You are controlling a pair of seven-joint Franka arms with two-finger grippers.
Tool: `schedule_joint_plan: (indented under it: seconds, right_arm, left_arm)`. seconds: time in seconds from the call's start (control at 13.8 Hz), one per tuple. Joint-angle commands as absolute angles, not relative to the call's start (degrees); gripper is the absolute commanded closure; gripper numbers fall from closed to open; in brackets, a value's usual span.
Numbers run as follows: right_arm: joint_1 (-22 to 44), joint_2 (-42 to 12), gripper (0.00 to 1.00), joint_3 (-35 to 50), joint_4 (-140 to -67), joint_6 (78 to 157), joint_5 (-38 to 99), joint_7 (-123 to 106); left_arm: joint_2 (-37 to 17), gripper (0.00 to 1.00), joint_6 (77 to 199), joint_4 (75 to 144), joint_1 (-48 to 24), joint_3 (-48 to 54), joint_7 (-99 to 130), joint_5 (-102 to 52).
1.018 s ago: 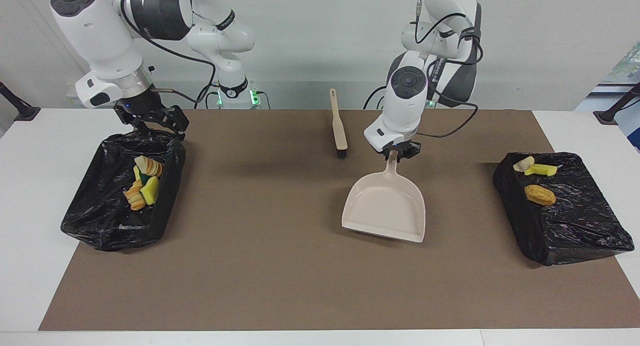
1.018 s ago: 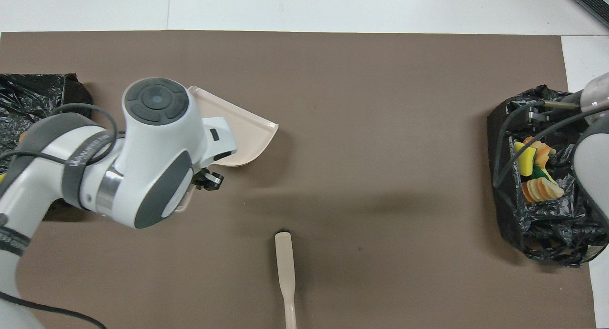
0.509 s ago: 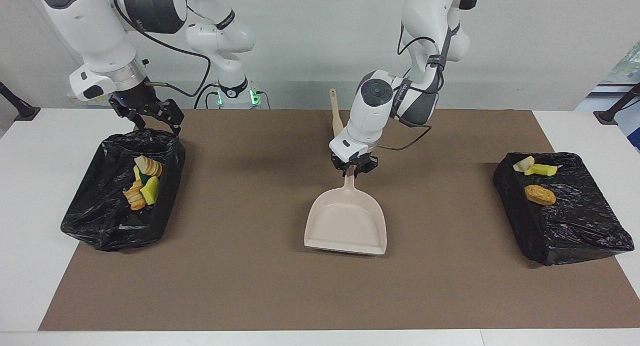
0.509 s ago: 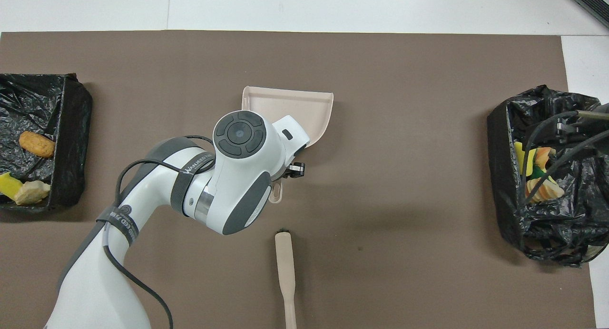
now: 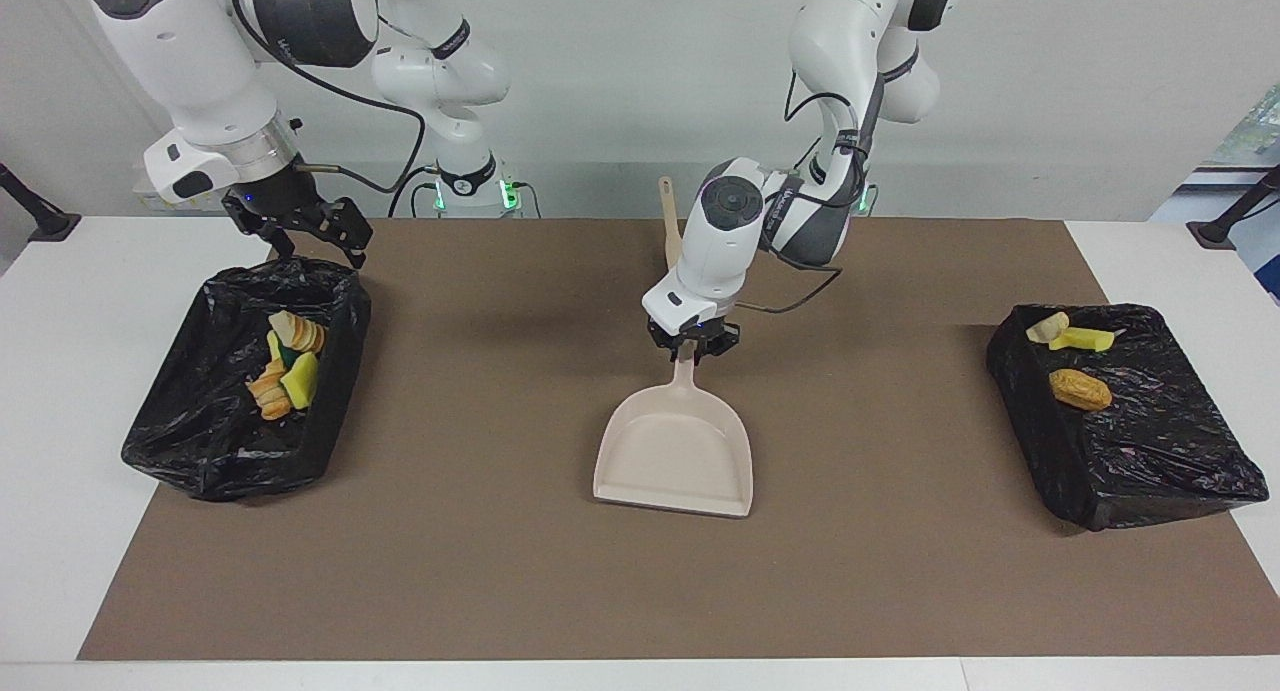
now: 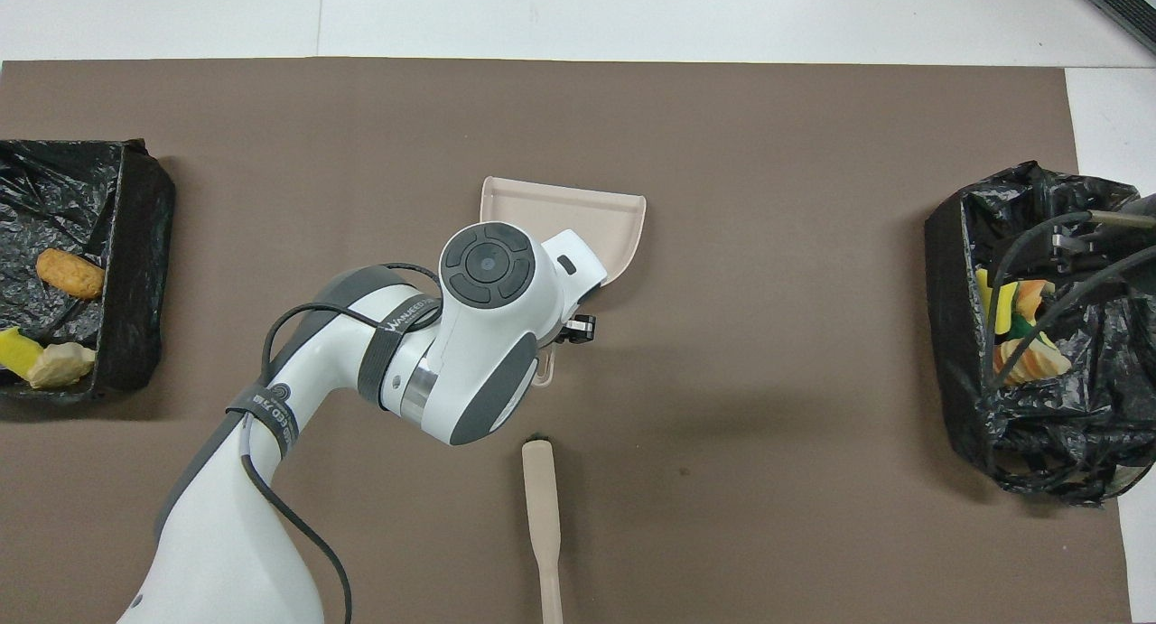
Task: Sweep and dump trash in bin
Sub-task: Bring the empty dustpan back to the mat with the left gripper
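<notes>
Here we list: right gripper (image 5: 300, 239) spread apart above the bin (image 5: 180, 451) holding four scraps (image 5: 287, 366); left gripper (image 5: 692, 348) at the dustpan (image 5: 675, 451) handle, grip unclear; second bin (image 5: 1150, 451) holding three scraps (image 5: 1079, 388). We judge dumping done.

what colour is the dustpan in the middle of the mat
The dustpan is pale beige, almost cream, all over. It shows best in the facing view, where no arm covers it.
</notes>
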State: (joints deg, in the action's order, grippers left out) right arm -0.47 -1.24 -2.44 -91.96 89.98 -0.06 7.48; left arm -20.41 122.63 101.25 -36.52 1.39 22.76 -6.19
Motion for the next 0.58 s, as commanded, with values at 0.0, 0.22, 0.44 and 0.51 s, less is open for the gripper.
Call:
schedule_joint_plan:
  seconds: [0.0, 0.22, 0.44, 0.51]
  right_arm:
    - [-0.88, 0.0, 0.0, -2.02, -93.16, 89.65, -0.09, 7.82]
    - [-0.88, 0.0, 0.0, -2.02, -93.25, 89.56, -0.09, 7.91]
    - [-0.88, 0.0, 0.0, -2.02, -93.25, 89.65, -0.09, 7.82]
    - [-0.88, 0.0, 0.0, -1.93, -93.25, 89.74, 0.0, 7.74]
  left_arm:
    - [-19.43, 0.0, 117.89, 100.2, -38.41, 0.09, 23.56, -5.98]
    - [-14.34, 0.0, 111.12, 100.46, -36.57, -0.61, 23.12, -5.98]
    - [-8.72, 0.0, 105.05, 101.42, -28.86, -0.97, 22.6, -5.89]
    - [-7.05, 0.0, 102.59, 101.86, -26.65, -0.97, 21.54, -5.54]
